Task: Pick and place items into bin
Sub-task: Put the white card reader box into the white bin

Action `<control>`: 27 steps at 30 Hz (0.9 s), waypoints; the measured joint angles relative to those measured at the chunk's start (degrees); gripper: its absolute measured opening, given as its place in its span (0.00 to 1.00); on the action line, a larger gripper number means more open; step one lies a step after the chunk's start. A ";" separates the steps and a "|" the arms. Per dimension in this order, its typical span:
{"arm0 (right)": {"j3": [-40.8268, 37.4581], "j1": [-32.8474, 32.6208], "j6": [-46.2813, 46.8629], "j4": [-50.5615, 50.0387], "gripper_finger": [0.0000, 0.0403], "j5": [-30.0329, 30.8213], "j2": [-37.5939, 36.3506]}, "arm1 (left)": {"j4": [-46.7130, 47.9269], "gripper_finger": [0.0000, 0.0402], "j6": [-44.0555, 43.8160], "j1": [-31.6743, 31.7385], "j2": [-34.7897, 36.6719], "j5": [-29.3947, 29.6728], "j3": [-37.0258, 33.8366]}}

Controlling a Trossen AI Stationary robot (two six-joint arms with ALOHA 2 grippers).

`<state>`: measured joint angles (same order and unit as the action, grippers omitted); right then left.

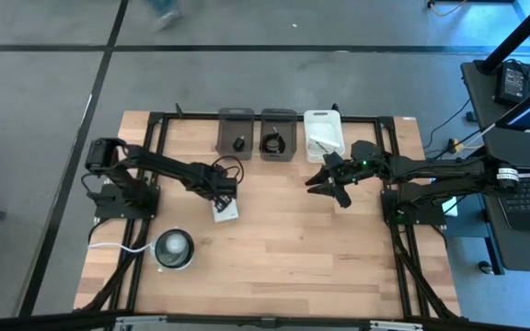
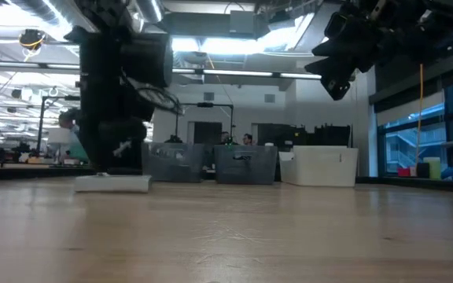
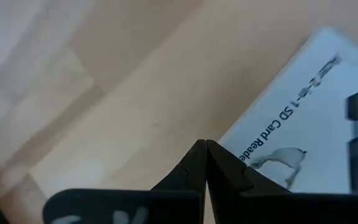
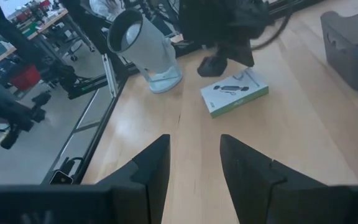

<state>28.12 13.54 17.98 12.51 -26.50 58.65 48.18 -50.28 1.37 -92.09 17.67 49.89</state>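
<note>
A flat white packet with dark print point(image 1: 227, 211) lies flat on the wooden table left of centre. It also shows in the low view point(image 2: 113, 184), the left wrist view point(image 3: 303, 118) and the right wrist view point(image 4: 234, 92). My left gripper point(image 1: 222, 193) is shut, pointing down at the packet's edge point(image 3: 229, 140). My right gripper point(image 1: 332, 184) is open and empty, raised above the table near the white bin point(image 1: 323, 134). A tiny black block point(image 1: 239, 143) and a coiled black cable point(image 1: 274, 142) lie in two grey bins. My left gripper point(image 3: 205, 144) has its shut fingertips at the packet's left edge, coming from above. Nothing is between the fingers. I cannot tell whether the tips touch the packet, which lies flat on the table.
Two grey bins point(image 1: 236, 119) point(image 1: 280, 118) and the white bin stand in a row at the far edge. A white lamp with a white cord sits near the front left. A black frame runs along the table's sides.
</note>
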 joint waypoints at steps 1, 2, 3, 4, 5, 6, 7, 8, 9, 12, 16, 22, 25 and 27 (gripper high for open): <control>0.00 0.00 0.00 0.00 0.36 -0.02 0.00 | -0.10 0.01 0.00 0.02 -0.96 -0.21 0.00; 0.00 0.00 0.02 -0.02 0.36 -0.01 0.00 | -0.19 0.01 0.00 0.02 -1.72 -0.51 0.00; 0.00 0.00 0.04 0.00 0.36 -0.02 0.00 | -0.55 0.01 0.00 0.02 -2.41 -1.24 0.00; 0.00 0.00 0.07 -0.02 0.36 -0.01 0.00 | -0.77 0.01 0.00 0.00 -3.17 -1.81 0.00; 0.00 0.00 0.07 -0.01 0.36 -0.02 0.00 | -0.89 0.01 0.00 -0.09 -3.79 -2.80 0.00; 0.00 0.00 0.07 0.00 0.36 -0.01 0.00 | -1.00 0.01 0.00 -0.16 -4.07 -3.25 0.04; 0.00 0.00 0.09 -0.04 0.36 -0.02 0.00 | -1.13 0.01 0.00 -0.22 -4.38 -3.82 0.10; 0.00 0.00 0.08 -0.03 0.36 -0.02 0.00 | -1.20 0.01 -0.03 -0.36 -4.58 -4.22 0.20; 0.00 0.00 0.04 -0.04 0.36 -0.02 0.00 | -1.36 0.01 -0.19 -0.57 -4.65 -4.32 0.15; 0.00 0.00 0.02 -0.06 0.36 -0.02 0.00 | -2.08 0.01 -2.09 -1.47 -4.72 -4.06 0.09; 0.00 0.00 -0.04 -0.09 0.36 -0.02 0.00 | -2.80 0.01 -4.53 -2.54 -4.59 -5.18 0.70; 0.00 0.00 -0.17 -0.10 0.36 -0.01 0.00 | -6.29 0.01 -7.05 -4.56 -4.72 -7.79 1.84; 0.00 0.00 -0.20 -0.11 0.36 -0.02 0.00 | -8.72 0.01 -7.79 -5.48 -4.72 -8.01 1.84; 0.00 0.00 -0.21 -0.15 0.36 0.00 0.00 | -10.78 0.01 -8.61 -6.20 -4.72 -8.10 1.84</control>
<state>28.12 13.54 17.76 12.36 -26.51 58.65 37.40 -58.89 -4.83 -96.82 9.57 51.73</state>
